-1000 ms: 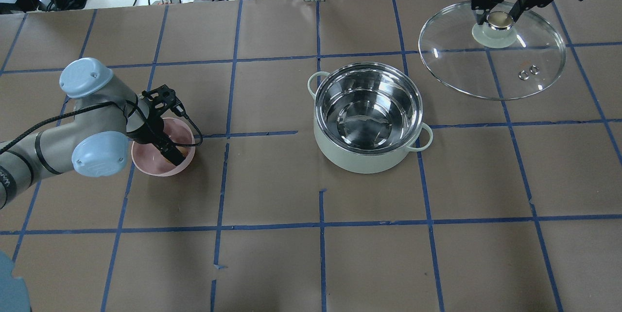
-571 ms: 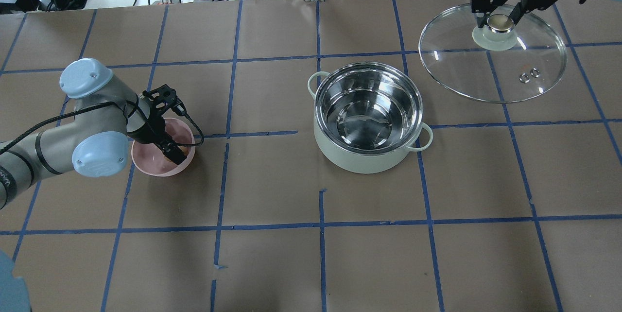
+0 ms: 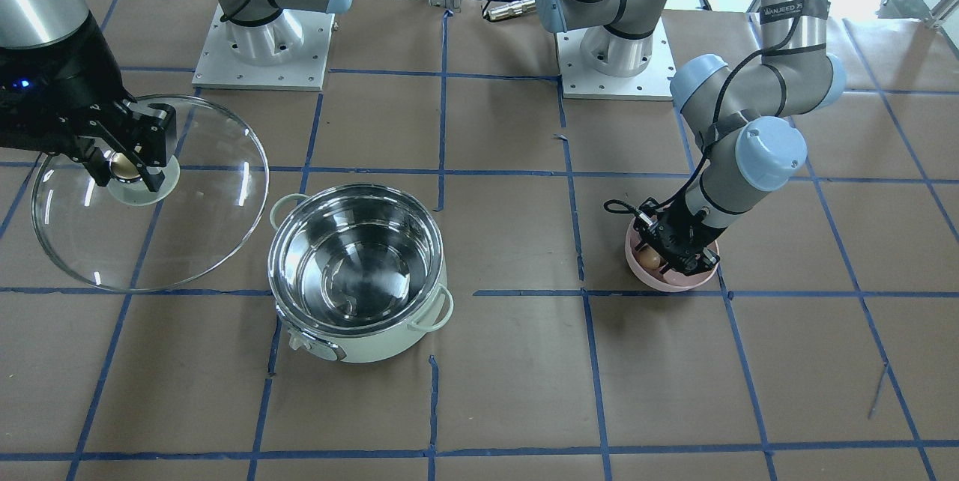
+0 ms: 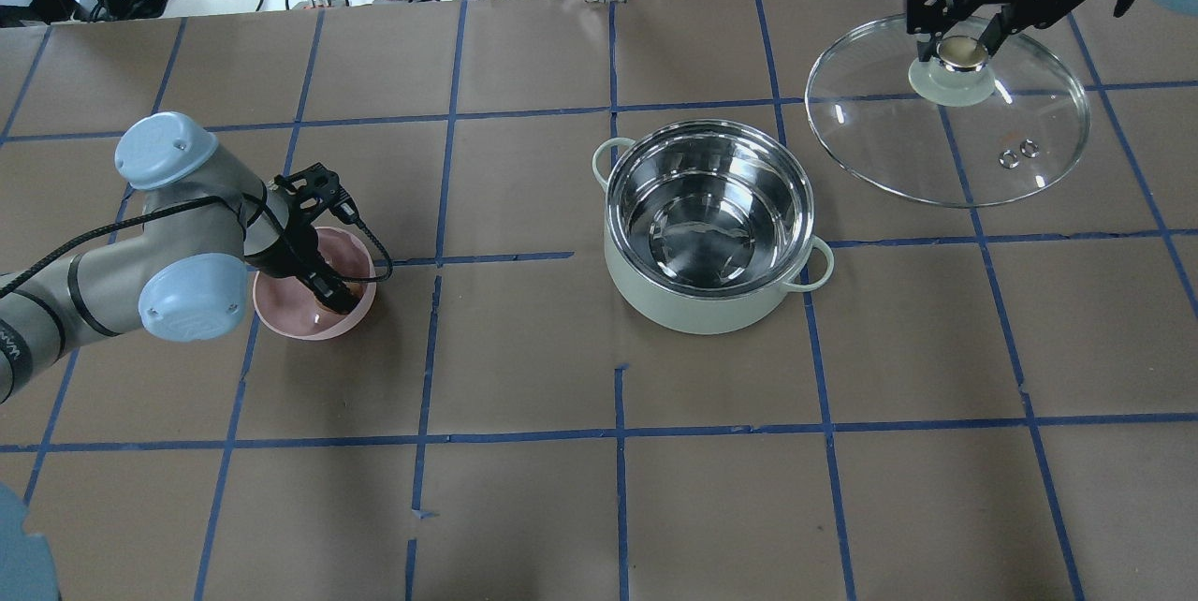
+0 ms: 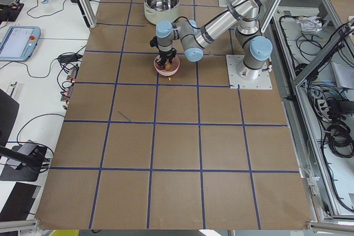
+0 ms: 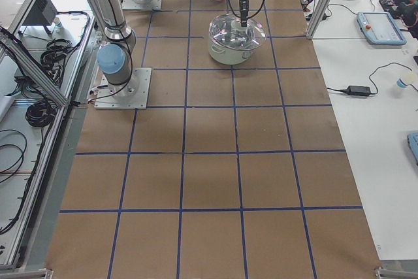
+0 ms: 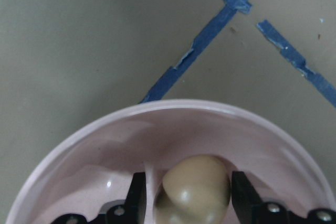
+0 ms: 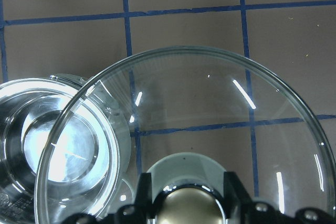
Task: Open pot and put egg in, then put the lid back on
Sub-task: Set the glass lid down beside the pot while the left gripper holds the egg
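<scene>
left gripper [image 7: 193, 203] reaches into a pink bowl [image 4: 285, 306] at the bench's left, fingers closing on the egg [image 7: 195, 187]. right gripper [image 4: 962, 39] grips the lid [image 4: 945, 152] by its knob, far right. the uncovered pot [image 4: 708, 227] sits at centre.

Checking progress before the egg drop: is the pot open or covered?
Open. The pot shows its bare steel interior; the lid hangs off to the side in the right end effector.

Pot [image 4: 708, 231] mid-table, uncovered. Lid [image 4: 947, 109] behind it toward robot's right. Bowl [image 4: 314, 285] well apart on robot's left; egg [image 7: 195, 190] inside bowl.
</scene>
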Controlling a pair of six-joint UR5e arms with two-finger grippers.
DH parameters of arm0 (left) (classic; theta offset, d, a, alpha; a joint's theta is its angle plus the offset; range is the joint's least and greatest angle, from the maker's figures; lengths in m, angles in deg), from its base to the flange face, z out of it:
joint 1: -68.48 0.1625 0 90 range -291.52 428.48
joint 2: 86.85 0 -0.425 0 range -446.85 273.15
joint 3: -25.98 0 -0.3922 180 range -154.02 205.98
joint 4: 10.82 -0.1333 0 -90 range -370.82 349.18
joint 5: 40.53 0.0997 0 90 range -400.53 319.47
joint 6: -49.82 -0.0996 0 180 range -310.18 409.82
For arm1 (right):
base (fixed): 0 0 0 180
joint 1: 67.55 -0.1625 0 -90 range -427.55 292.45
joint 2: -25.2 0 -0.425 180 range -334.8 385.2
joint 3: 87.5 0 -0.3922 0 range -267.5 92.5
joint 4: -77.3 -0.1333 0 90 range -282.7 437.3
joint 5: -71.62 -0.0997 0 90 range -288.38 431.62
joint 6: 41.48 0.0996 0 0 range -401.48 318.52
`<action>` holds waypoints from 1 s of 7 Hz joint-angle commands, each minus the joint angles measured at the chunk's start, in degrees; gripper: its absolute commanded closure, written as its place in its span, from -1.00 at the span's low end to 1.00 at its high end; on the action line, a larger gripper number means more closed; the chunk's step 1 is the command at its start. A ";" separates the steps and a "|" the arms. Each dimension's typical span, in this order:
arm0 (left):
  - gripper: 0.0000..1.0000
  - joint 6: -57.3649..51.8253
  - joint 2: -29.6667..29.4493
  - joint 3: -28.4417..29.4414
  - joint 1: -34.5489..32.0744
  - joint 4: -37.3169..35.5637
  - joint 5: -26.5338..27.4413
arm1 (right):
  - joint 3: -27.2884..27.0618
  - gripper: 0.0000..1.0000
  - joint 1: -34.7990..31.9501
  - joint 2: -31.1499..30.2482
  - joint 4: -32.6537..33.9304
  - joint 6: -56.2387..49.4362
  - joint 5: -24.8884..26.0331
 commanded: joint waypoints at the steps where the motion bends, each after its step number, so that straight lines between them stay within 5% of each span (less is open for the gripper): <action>1: 0.12 0.19 0.03 -0.08 0.00 -0.06 -0.06 | -0.26 0.17 0.09 -0.05 0.14 0.00 0.02; 7: 0.49 0.63 0.47 0.53 0.09 -0.06 0.03 | -0.43 0.21 0.35 -0.22 0.14 -0.09 -0.15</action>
